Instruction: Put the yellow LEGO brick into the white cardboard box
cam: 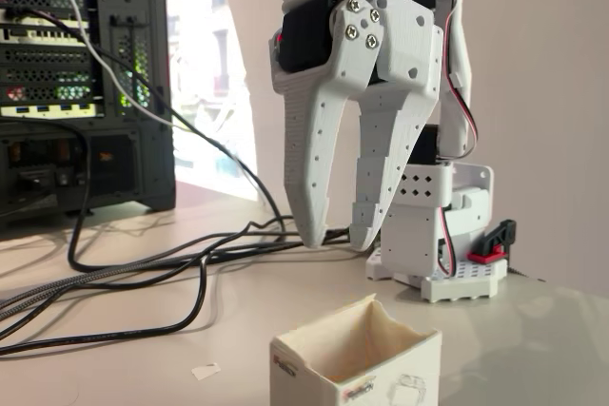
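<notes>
The white cardboard box [357, 358] stands open-topped at the bottom centre of the fixed view, with a torn rim, a red-black logo and a grey line drawing on its front. Its visible interior looks bare. My white gripper [336, 238] hangs above and behind the box, fingers pointing down. The fingertips [309, 235] stand a small gap apart with nothing between them. The yellow LEGO brick is out of view.
Black cables [162, 268] run across the table at left, toward a black computer case [81, 83]. The arm's white base [457, 235] with a red clamp sits behind the box at right. A small paper scrap [206, 369] lies left of the box.
</notes>
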Available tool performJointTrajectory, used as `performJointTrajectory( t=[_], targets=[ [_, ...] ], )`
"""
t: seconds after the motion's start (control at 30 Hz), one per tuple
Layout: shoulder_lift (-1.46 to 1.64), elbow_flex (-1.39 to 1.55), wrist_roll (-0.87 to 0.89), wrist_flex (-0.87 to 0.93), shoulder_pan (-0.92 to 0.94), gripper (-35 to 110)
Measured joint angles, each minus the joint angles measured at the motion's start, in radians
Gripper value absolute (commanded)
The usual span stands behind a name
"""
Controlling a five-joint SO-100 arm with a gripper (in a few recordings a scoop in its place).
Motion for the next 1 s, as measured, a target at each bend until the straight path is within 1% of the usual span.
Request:
performJointTrajectory(
  t=[0.13, 0.23, 0.37, 0.5, 0.7, 0.8, 1.0],
  targets=[
    [0.011, 0.021, -0.012, -0.015, 0.003, 0],
    [0.054, 0.069, -0.058, -0.048, 0.009, -9],
    [0.12, 0.135, -0.179, -0.094, 0.054, -9],
    [0.187, 0.23, -0.35, -0.149, 0.121, -9],
    [0.371, 0.494, -0.557, -0.29, 0.236, -9],
    [0.483, 0.632, -0.597, -0.347, 0.27, -9],
    [0.704, 0.865, -0.603, -0.42, 0.293, -9]
  ],
)
